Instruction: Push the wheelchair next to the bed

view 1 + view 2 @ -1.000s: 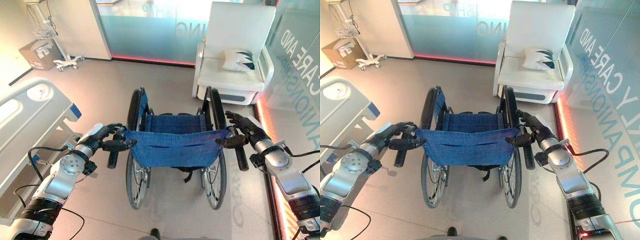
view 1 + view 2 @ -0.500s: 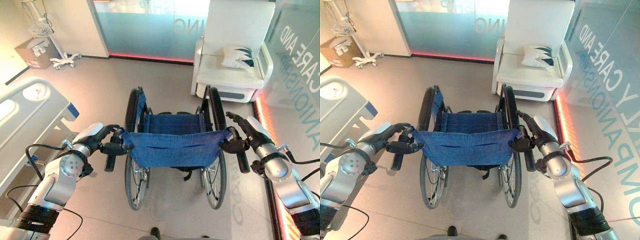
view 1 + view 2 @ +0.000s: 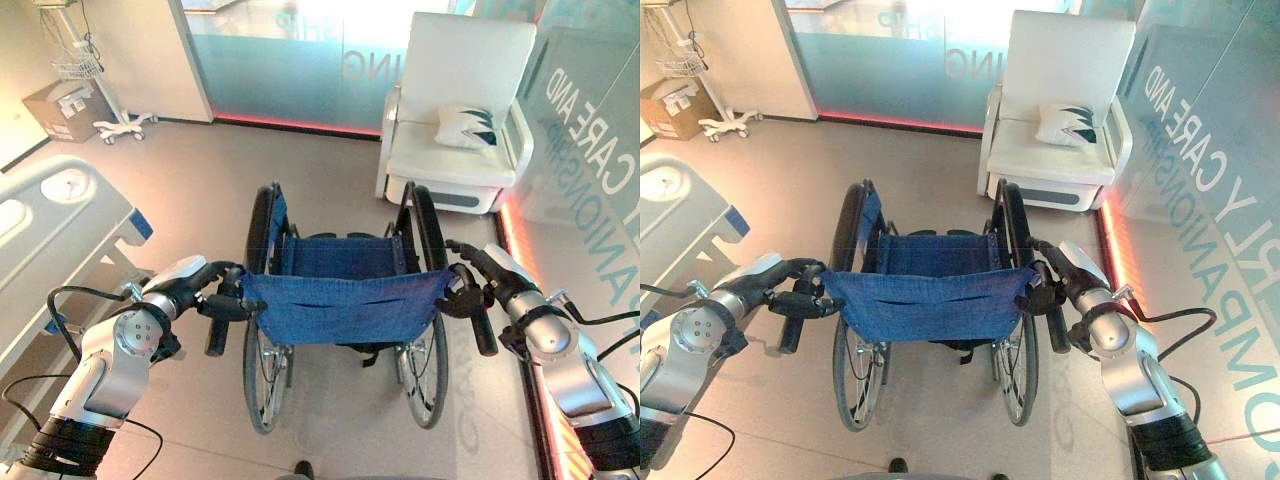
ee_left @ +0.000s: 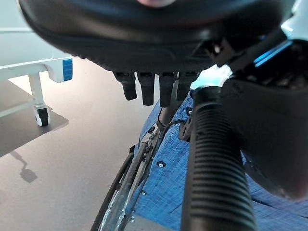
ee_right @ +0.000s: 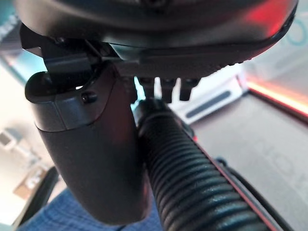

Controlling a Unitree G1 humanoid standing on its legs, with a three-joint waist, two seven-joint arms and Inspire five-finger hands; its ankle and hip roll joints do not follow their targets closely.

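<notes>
The wheelchair (image 3: 345, 305), with a blue cloth back and large black wheels, stands on the floor straight ahead, facing away from me. My left hand (image 3: 195, 287) is open around its left push handle (image 3: 216, 335), whose ribbed grip (image 4: 211, 163) lies between thumb and fingers. My right hand (image 3: 482, 275) is open the same way around the right push handle (image 3: 483, 335), with the black grip (image 5: 192, 187) against its thumb. The white bed (image 3: 50, 230) with a blue corner piece lies to the left of the wheelchair, a short gap apart.
A white armchair (image 3: 470, 165) with a patterned pillow (image 3: 465, 125) stands ahead on the right. A glass wall (image 3: 590, 150) runs along the right side. At the far left are a cardboard box (image 3: 58, 108) and a wheeled stand (image 3: 115, 125). Open floor (image 3: 200, 170) lies ahead.
The whole picture has shifted slightly, so the camera moved. Both hands stay open around the push handles, and the wheelchair keeps its place between them.
</notes>
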